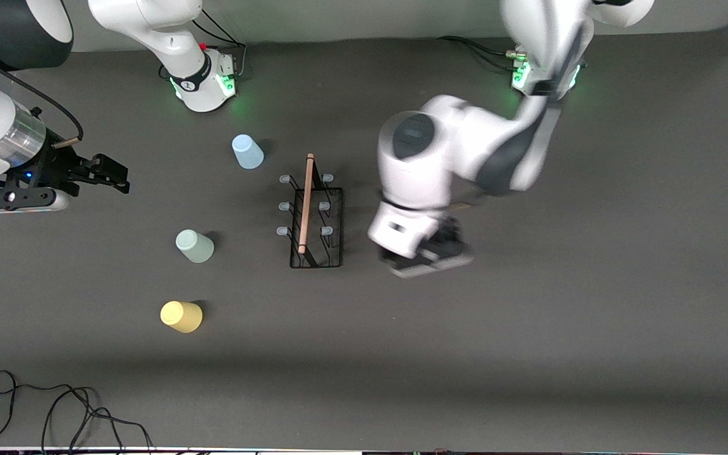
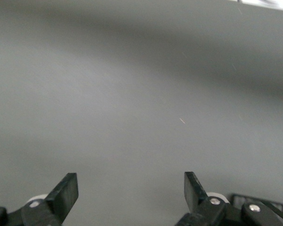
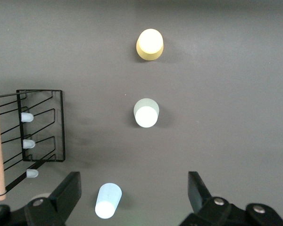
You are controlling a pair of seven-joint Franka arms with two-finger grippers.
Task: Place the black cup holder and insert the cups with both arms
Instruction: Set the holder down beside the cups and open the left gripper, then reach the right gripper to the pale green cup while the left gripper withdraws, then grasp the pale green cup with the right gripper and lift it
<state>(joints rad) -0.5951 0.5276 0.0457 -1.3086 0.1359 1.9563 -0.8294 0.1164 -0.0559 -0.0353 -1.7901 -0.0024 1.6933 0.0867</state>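
Observation:
The black cup holder point(image 1: 316, 218) stands mid-table, its wooden rod handle on top and its prongs bare; it also shows in the right wrist view point(image 3: 40, 127). The light blue cup point(image 1: 247, 151), pale green cup point(image 1: 194, 246) and yellow cup point(image 1: 181, 316) stand apart toward the right arm's end. My left gripper point(image 1: 433, 259) is raised beside the holder, toward the left arm's end, blurred; its wrist view shows it open point(image 2: 131, 188) and empty over bare table. My right gripper point(image 1: 111, 174) is open point(image 3: 134, 190) and empty, above the blue cup point(image 3: 108, 201), green cup point(image 3: 146, 113) and yellow cup point(image 3: 150, 44).
A black cable point(image 1: 54, 411) lies loose near the table's front edge at the right arm's end. The dark grey table point(image 1: 560, 328) is bare toward the left arm's end. The arms' green-lit bases point(image 1: 212, 82) stand along the table's back edge.

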